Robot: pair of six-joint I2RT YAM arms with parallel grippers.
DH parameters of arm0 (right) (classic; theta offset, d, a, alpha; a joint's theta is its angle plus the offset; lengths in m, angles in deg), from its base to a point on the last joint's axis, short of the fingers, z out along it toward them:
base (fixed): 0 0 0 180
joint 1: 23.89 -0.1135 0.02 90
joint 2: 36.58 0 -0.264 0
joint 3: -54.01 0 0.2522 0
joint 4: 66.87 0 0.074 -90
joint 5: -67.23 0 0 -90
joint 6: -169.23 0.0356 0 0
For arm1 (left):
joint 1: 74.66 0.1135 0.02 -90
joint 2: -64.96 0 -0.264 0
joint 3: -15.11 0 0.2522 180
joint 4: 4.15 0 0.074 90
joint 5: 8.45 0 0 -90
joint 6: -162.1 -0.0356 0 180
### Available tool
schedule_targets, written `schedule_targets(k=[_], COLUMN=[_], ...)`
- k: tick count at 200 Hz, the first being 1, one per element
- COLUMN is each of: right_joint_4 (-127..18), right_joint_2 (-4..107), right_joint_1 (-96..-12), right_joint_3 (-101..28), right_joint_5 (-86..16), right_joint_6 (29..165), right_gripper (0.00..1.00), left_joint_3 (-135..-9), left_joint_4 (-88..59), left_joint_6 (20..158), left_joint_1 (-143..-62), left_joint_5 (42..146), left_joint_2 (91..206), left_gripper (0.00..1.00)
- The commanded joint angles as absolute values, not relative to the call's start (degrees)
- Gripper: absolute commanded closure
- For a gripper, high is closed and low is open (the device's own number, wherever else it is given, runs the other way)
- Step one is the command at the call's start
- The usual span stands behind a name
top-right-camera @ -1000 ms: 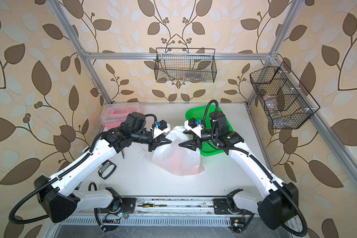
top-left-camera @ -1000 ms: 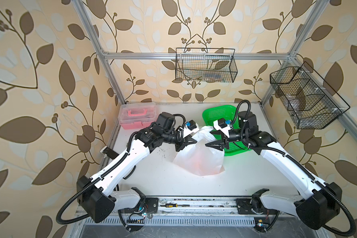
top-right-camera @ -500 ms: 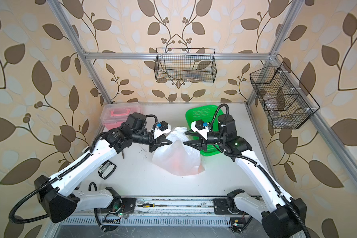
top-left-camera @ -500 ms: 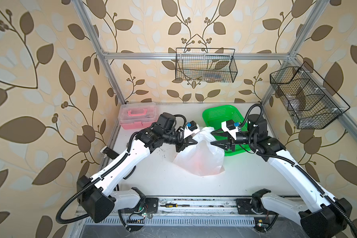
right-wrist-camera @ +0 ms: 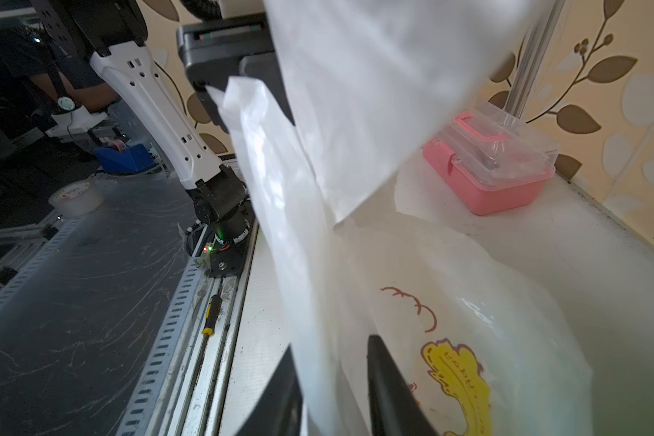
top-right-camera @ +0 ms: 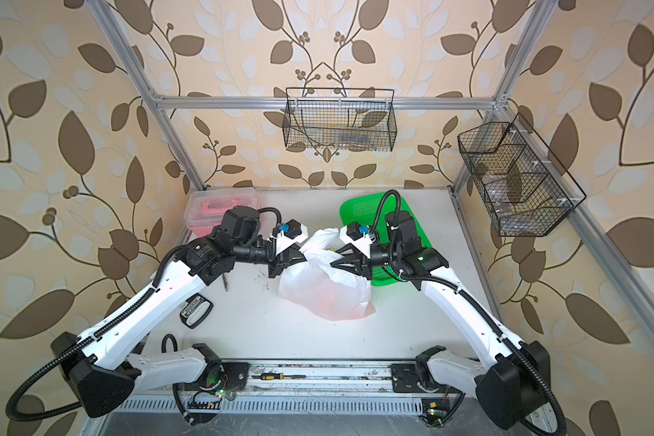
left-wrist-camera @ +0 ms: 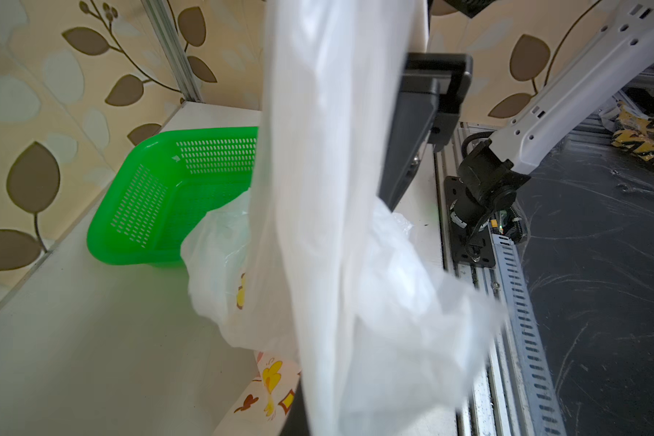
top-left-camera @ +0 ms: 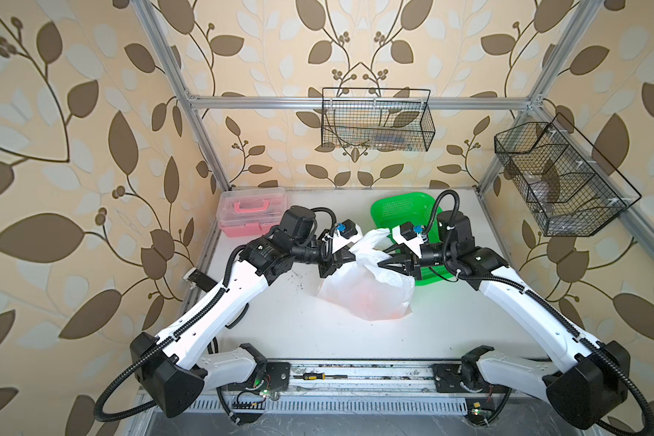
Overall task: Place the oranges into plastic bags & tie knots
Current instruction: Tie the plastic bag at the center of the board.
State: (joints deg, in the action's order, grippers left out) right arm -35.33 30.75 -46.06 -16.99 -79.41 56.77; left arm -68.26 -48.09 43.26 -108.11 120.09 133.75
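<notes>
As bag seemingly abuts basket, bare tabletop

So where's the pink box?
In both top views the pink box sits in the table's far left corner, behind the left arm, with the green basket across on the right.

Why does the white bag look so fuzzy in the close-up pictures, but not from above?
In the left wrist view the plastic bag hangs right by the lens, so it looks soft and its loose edge smears; the green basket behind is sharper. In the right wrist view it blurs too, the pink box clearer. In both top views it sits farther off and looks sharp.
</notes>
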Motion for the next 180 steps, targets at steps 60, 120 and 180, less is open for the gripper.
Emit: schedule_targets(k=[60, 120, 180], right_joint_4=[-39.07, -39.40, -40.52], right_joint_2=[31.23, 32.48, 33.29], right_joint_1=[-46.39, -46.48, -46.52], right_joint_3=[-19.78, -20.73, -20.40], right_joint_5=[-81.66, -82.22, -83.13], right_joint_6=[57.97, 57.87, 58.32], right_gripper=[0.41, 0.38, 0.38], left_joint_3=[-68.83, -69.36, -72.41], left_joint_4=[-48.16, -48.60, -48.76], left_joint_6=[41.96, 41.77, 41.25], left_joint_1=[-108.54, -108.67, -109.37], left_joint_5=[122.01, 122.83, 123.21], left_joint_2=[134.67, 135.42, 137.54], left_gripper=[1.00, 1.00, 1.00])
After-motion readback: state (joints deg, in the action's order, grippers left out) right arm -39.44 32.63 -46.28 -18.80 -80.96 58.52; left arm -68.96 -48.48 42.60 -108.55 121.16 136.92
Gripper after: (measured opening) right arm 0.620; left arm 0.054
